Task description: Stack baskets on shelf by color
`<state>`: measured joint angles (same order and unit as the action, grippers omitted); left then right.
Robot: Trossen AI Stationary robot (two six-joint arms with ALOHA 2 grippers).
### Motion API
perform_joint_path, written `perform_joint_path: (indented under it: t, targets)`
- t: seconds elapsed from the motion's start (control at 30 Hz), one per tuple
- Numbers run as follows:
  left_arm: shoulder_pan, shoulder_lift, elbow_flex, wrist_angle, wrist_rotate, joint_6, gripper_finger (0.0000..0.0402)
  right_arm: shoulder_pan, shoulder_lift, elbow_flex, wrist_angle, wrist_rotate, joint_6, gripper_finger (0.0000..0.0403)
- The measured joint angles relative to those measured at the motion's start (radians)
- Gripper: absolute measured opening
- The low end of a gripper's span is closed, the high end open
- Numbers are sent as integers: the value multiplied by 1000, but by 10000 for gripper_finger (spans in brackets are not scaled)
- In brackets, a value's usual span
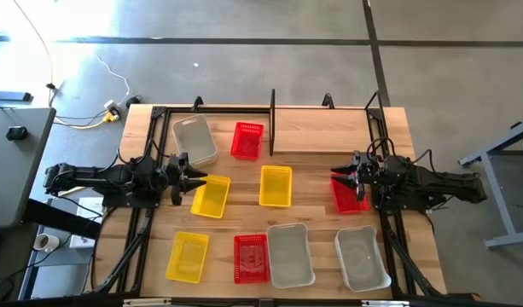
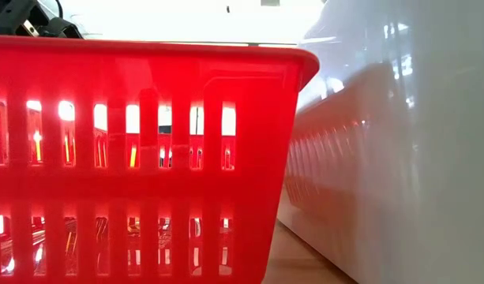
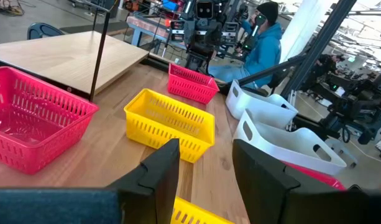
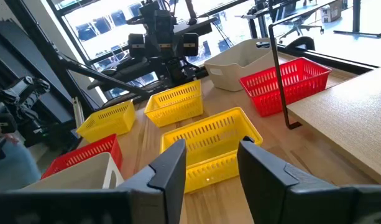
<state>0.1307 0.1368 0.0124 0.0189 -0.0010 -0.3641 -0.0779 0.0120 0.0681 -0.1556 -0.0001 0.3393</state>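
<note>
Nine baskets stand on the wooden table. At the far side are a clear basket (image 1: 194, 141) and a red one (image 1: 246, 141), beside the shelf's black post (image 1: 272, 124). In the middle are two yellow baskets (image 1: 212, 196) (image 1: 276, 186) and a red one (image 1: 348, 194). My left gripper (image 1: 193, 179) is open at the left yellow basket's left end; that basket's rim (image 3: 196, 214) shows below the fingers (image 3: 165, 168). My right gripper (image 1: 342, 177) is open (image 4: 212, 168) at the red basket's far left corner, and this basket is hidden in the right wrist view.
Along the near edge stand a yellow basket (image 1: 187, 256), a red one (image 1: 251, 257) and two clear ones (image 1: 289, 254) (image 1: 361, 258). The low view is filled by the red basket (image 2: 139, 158) and a clear one (image 2: 399, 142). A person in a teal top (image 3: 265, 43) sits beyond the table.
</note>
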Motion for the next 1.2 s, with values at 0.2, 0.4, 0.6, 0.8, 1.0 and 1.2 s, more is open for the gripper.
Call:
perform_joint_path:
  t: [0.2,0.4,0.6,0.8,1.0,1.2]
  targets:
    - [0,0,0,0,0,0,140,0,0,0,0,0,0,130]
    - [0,0,0,0,0,0,140,0,0,0,0,0,0,130]
    - [0,0,0,8,-28,0,140,0,0,0,0,0,0,130]
    - [0,0,0,8,-71,0,140,0,0,0,0,0,0,130]
    - [0,0,0,19,-71,-23,140,0,0,0,0,0,0,130]
    - [0,0,0,20,-65,-81,140,0,0,0,0,0,0,130]
